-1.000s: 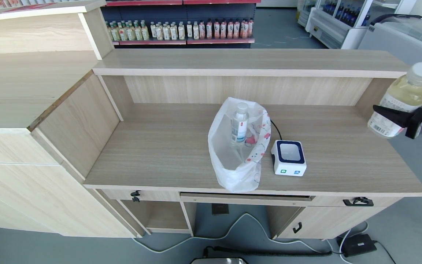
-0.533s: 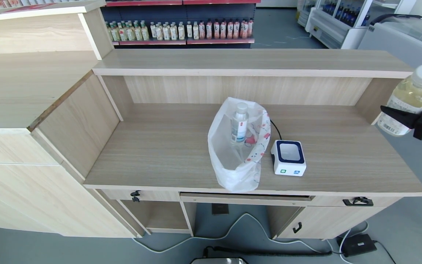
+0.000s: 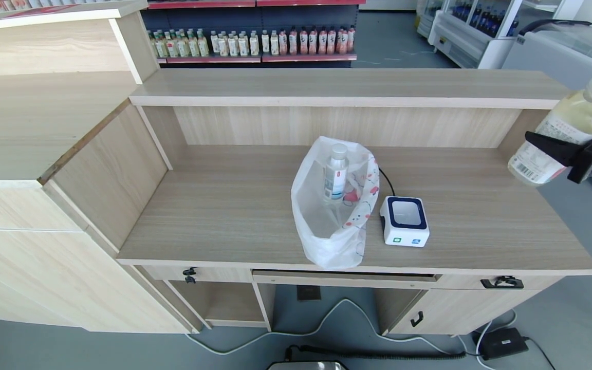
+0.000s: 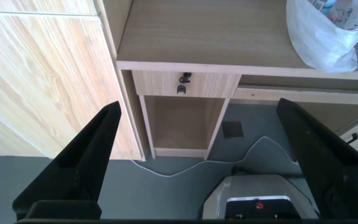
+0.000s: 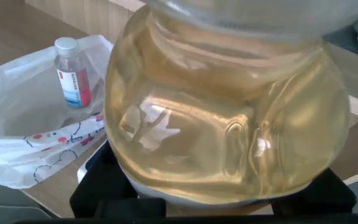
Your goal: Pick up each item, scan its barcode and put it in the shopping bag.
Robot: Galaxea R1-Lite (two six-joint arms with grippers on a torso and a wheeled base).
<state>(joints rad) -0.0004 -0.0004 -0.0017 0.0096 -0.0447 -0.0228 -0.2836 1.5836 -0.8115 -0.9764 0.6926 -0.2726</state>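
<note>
My right gripper (image 3: 576,154) is shut on a pale yellow drink bottle (image 3: 563,136) with a white cap, held tilted in the air beyond the counter's right end. The same bottle (image 5: 222,118) looms close in the right wrist view. A white shopping bag (image 3: 334,205) stands open in the middle of the counter with a small clear bottle (image 3: 336,172) upright inside it. The white and blue barcode scanner (image 3: 405,220) sits just right of the bag. My left gripper (image 4: 197,155) hangs open high in front of the counter, over the floor.
The wooden checkout counter (image 3: 481,226) has a raised back shelf (image 3: 347,85) and a tall cabinet (image 3: 34,128) on its left. Cables (image 3: 337,329) lie on the floor below. Store shelves with drinks (image 3: 255,43) stand behind.
The right gripper swung the yellow bottle first slightly right, then back left and up, tilting it more so its barcode end points toward the counter. The bag and scanner stayed put.
</note>
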